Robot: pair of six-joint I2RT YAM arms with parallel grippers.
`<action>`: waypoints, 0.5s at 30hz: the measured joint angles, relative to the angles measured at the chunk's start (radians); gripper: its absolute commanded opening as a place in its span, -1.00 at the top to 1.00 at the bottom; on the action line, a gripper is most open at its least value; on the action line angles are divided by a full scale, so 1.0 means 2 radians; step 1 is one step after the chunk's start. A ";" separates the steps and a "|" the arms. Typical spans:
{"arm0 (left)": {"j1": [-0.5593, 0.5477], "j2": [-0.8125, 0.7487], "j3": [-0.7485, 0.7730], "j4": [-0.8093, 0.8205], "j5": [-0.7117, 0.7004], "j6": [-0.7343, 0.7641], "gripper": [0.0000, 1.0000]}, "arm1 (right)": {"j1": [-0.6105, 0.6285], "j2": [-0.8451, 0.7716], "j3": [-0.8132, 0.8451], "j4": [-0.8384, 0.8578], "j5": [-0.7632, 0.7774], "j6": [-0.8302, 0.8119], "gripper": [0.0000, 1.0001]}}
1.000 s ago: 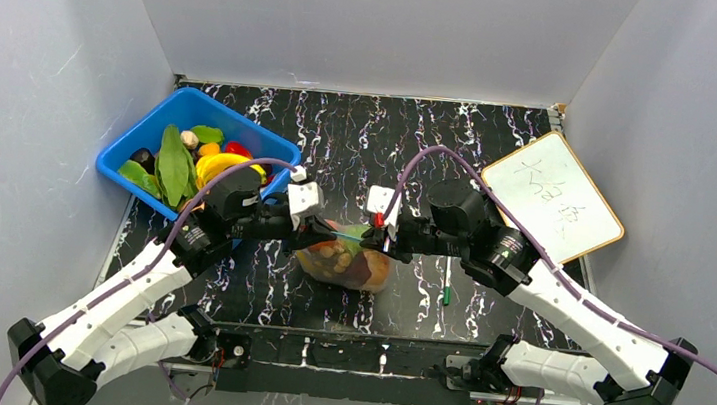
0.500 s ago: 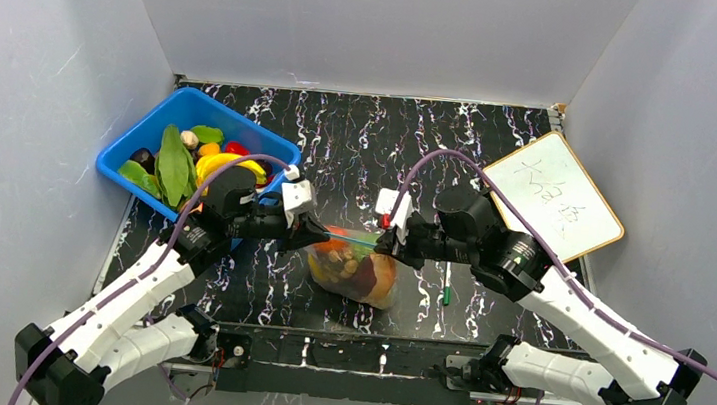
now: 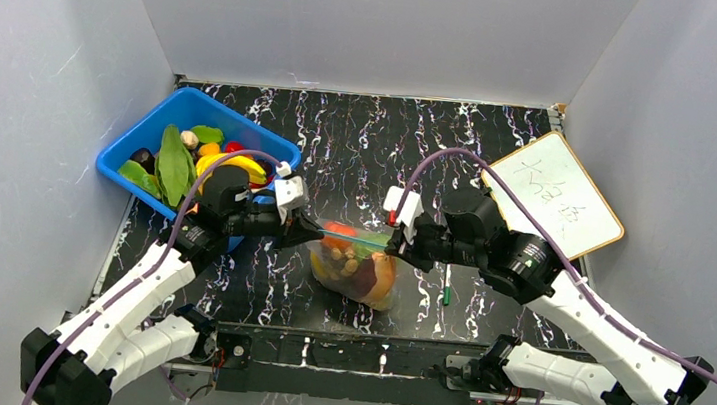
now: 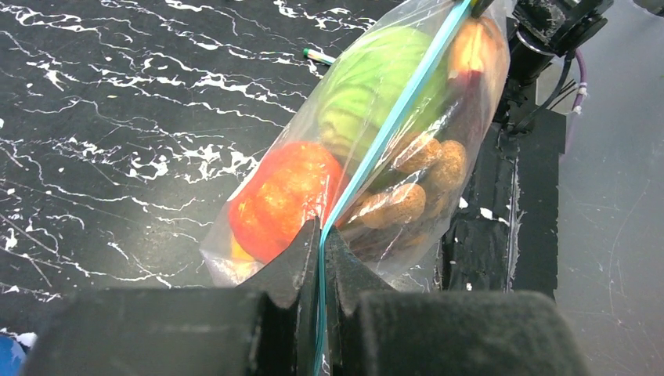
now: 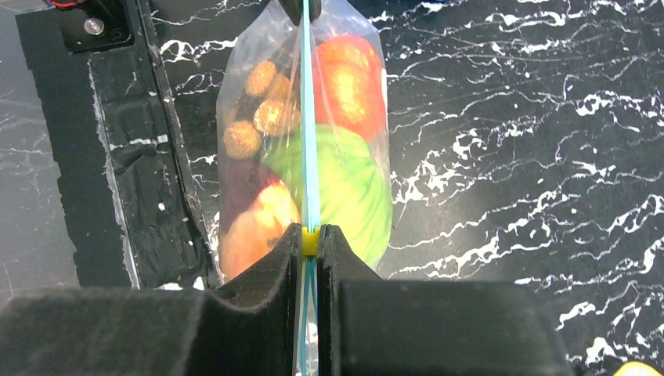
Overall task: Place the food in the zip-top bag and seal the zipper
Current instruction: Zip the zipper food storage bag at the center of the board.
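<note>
The clear zip-top bag (image 3: 355, 271) hangs between my two grippers just above the black marbled table, filled with food. Through the plastic I see a red-orange piece (image 4: 283, 197), a green cabbage-like piece (image 4: 366, 88), brown lumps (image 4: 409, 202) and a peach piece (image 5: 254, 227). Its teal zipper (image 3: 353, 234) is stretched taut between the grippers. My left gripper (image 4: 322, 232) is shut on the zipper's left end. At the other end, my right gripper (image 5: 310, 233) is shut on the zipper at a small yellow slider (image 5: 310, 241).
The blue bin (image 3: 135, 147) at the back left holds more toy food. A white board (image 3: 551, 198) lies at the back right. A small green pen (image 3: 445, 293) rests on the table right of the bag. The arms' black base plate runs along the near edge.
The two grippers have drawn apart, left going left and right going right. The zipper between them is longer and tauter, and the bag has shifted slightly right and nearer.
</note>
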 measured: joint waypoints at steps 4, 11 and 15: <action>0.013 0.001 0.000 -0.001 0.001 0.000 1.00 | -0.003 -0.004 0.012 -0.027 0.019 0.009 1.00; 0.027 0.012 0.000 0.002 0.001 0.000 1.00 | -0.006 -0.021 0.027 -0.072 0.065 0.037 1.00; 0.027 0.013 -0.001 0.014 0.009 -0.003 1.00 | -0.006 -0.025 0.027 -0.076 0.099 0.068 1.00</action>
